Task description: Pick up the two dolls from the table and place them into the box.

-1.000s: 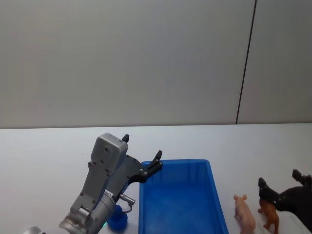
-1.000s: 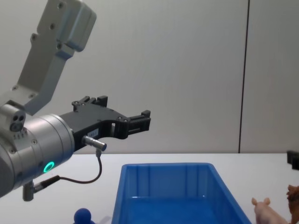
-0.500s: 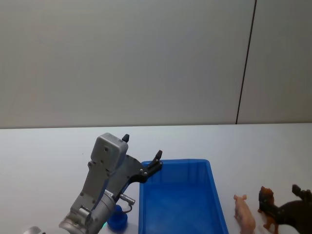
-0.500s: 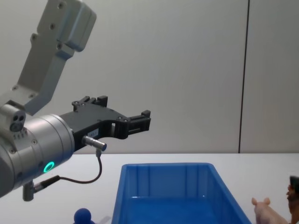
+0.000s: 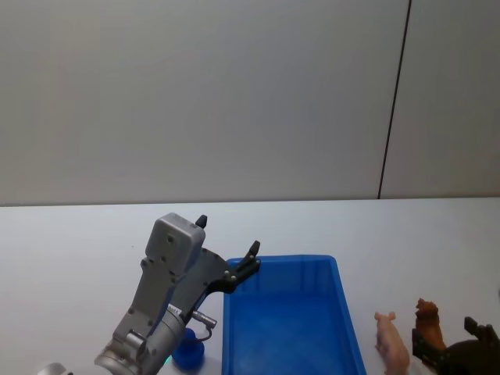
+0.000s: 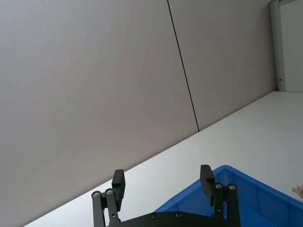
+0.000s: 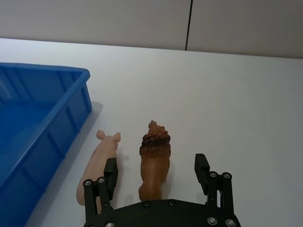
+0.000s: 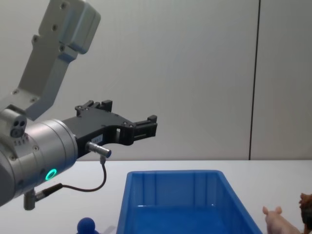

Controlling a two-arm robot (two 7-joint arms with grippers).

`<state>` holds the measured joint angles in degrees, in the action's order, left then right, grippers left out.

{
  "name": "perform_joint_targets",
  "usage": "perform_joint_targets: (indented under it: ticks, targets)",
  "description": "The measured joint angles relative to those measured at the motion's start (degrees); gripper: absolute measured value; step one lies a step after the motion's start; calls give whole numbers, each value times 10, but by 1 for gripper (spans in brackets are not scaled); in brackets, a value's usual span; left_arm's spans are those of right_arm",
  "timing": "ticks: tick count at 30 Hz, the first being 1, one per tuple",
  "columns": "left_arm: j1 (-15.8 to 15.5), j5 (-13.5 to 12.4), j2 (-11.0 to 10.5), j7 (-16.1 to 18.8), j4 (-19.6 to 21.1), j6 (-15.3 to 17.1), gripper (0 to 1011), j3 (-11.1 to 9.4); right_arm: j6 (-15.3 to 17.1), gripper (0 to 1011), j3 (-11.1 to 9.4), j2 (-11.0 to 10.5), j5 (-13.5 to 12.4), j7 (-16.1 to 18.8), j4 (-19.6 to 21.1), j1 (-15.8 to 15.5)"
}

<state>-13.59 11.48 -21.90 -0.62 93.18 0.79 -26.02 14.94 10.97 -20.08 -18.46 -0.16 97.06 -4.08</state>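
Right gripper (image 7: 156, 164) is low over the table (image 7: 246, 94), right of the box (image 7: 42, 75), with its fingers spread wide. Brown animal (image 7: 154, 156) stands upright between the fingers, and neither one touches it. Pink pig (image 7: 102, 161) is just beside the animal on the box side, apart from the box wall. Left gripper (image 6: 162, 176) hangs in the air by the box's left rim, fingers apart, holding nothing. Blue figure (image 5: 187, 353) sits on the table left of the box.

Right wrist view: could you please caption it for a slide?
Open right gripper lined up with the brown animal, pink pig beside it, blue box nearby.
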Motion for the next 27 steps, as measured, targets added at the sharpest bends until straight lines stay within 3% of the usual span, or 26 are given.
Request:
perform_joint_targets:
  ticks: [3, 9, 27]
  targets:
    - [0, 0, 0, 0, 0, 0, 1001, 0, 2, 996, 1, 2, 1, 1, -6, 2]
    - [0, 0, 0, 0, 0, 0, 1001, 0, 5, 884, 2, 6, 3, 1, -17, 5]
    - [0, 0, 0, 0, 0, 0, 1001, 0, 16, 310, 4, 19, 6, 3, -41, 14]
